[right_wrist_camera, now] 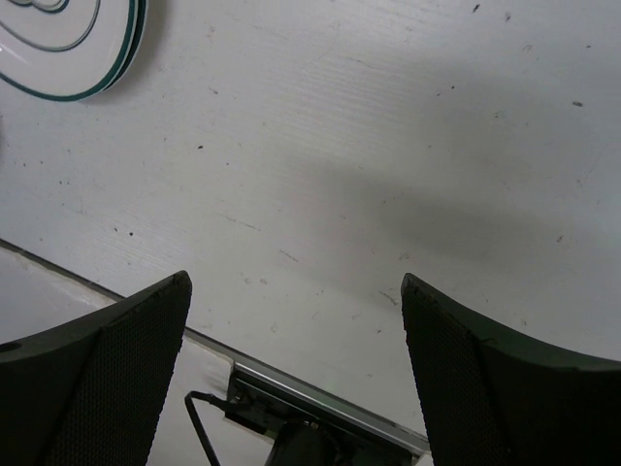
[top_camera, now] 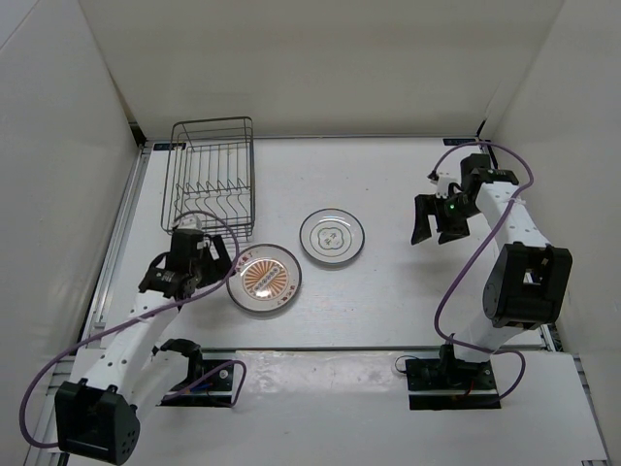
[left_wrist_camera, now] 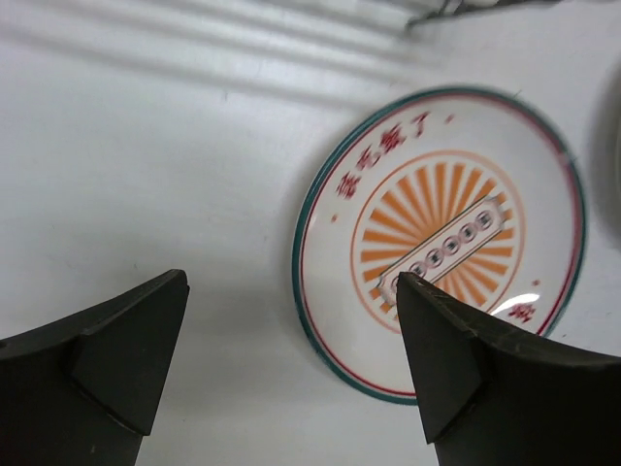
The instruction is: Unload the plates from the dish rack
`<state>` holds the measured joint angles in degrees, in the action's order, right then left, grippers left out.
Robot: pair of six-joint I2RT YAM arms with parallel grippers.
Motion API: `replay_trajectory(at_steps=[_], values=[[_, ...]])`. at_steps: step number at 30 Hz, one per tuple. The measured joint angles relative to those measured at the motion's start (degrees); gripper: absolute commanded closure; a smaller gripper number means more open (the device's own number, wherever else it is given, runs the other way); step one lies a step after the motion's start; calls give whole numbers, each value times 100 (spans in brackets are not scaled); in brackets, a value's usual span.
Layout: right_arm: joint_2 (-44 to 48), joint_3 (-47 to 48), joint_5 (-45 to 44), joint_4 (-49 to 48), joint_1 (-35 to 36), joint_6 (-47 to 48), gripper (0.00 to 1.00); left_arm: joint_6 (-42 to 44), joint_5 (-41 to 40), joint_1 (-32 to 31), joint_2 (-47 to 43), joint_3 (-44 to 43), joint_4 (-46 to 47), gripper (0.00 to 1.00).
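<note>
The dish rack [top_camera: 212, 175] stands at the back left, and I see no plate in it. The plate with the orange-brown centre [top_camera: 264, 278] lies flat on the table in front of the rack. A white plate with grey rings [top_camera: 332, 236] lies to its right; its rim in the right wrist view [right_wrist_camera: 68, 49] looks doubled, as if two are stacked. My left gripper [top_camera: 199, 272] is open and empty just left of the orange plate [left_wrist_camera: 441, 238], with one finger [left_wrist_camera: 456, 359] over its rim. My right gripper [top_camera: 437, 228] is open and empty over bare table, right of the white plate.
White walls close in the table on the left, back and right. A metal rail [right_wrist_camera: 320, 398] and cables run along the near edge by the arm bases. A bit of the rack's wire [left_wrist_camera: 456, 8] shows at the top of the left wrist view.
</note>
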<state>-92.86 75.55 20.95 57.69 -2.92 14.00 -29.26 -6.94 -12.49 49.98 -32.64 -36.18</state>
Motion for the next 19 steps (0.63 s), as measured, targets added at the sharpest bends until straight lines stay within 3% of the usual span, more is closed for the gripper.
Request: replay_trajectory(at_steps=[10,19], values=[[42,2,-693,-205,0,-487,10,1296,-146,203,372,-1613,85,0],[542,-151,-1182,-304,0,-706,10,2011,-44,203,393,-1836,680,0]])
